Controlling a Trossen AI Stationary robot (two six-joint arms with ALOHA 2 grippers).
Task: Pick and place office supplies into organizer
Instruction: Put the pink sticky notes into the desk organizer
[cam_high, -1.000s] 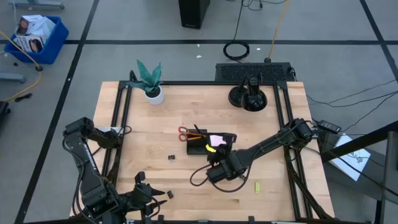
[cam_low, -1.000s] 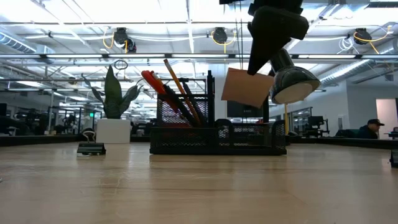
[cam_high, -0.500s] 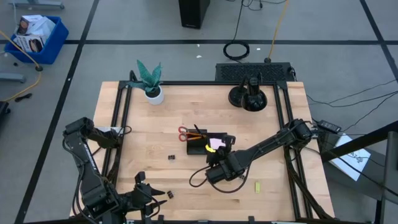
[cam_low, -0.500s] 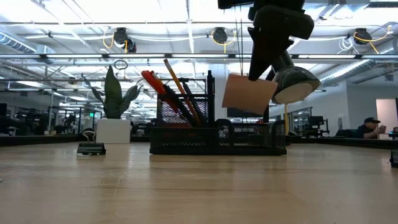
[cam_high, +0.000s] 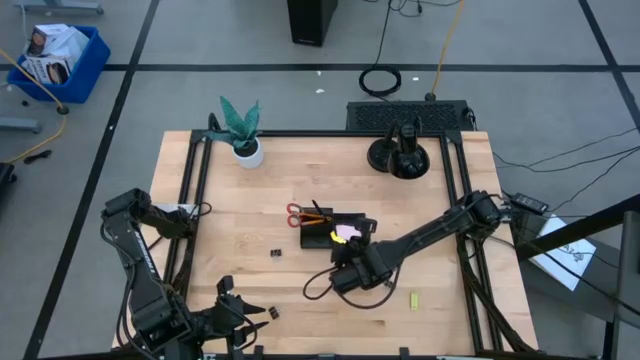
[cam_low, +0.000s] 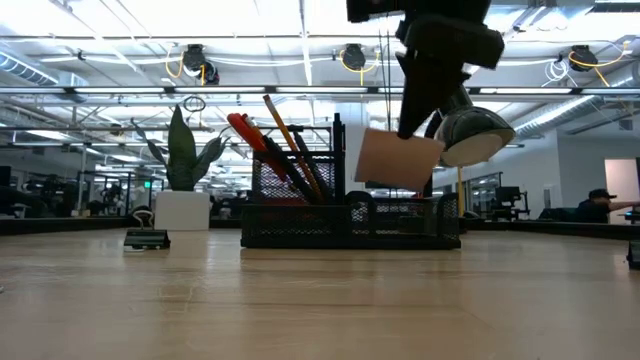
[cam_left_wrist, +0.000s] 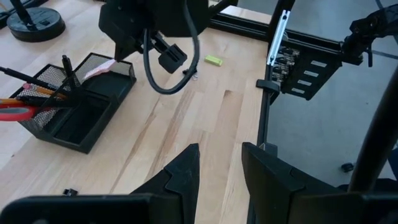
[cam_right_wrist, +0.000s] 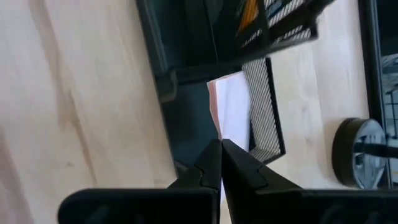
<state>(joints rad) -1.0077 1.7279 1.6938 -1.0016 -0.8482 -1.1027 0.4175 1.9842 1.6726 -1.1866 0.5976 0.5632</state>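
Holding: right gripper (cam_high: 347, 243) clamped on the pink sticky-note pad (cam_low: 398, 158), pinching it by one edge, just above the organizer's (cam_high: 333, 232) end nearest the right arm.
Pad: hanging tilted in the low view, lower edge over the mesh rim, not resting inside.
Organizer: black mesh tray near the table's middle; tall compartment with red-handled scissors (cam_low: 243, 130) and orange pencils (cam_low: 290, 140) leaning up out of it.
Left gripper (cam_left_wrist: 219, 163): parked at the near left corner of the table, fingers apart, gripping nothing.
Loose items: black binder clip (cam_high: 276, 254) on bare wood beside the organizer, another (cam_high: 272, 313) near the front edge; small yellow-green piece (cam_high: 414, 297) toward the right front edge.
Open room: wide bare wood along the front and left of the organizer.
Edges: potted plant (cam_high: 241, 131) at the back left corner; round black stand base (cam_high: 399, 155) at the back edge, both well apart from the organizer.
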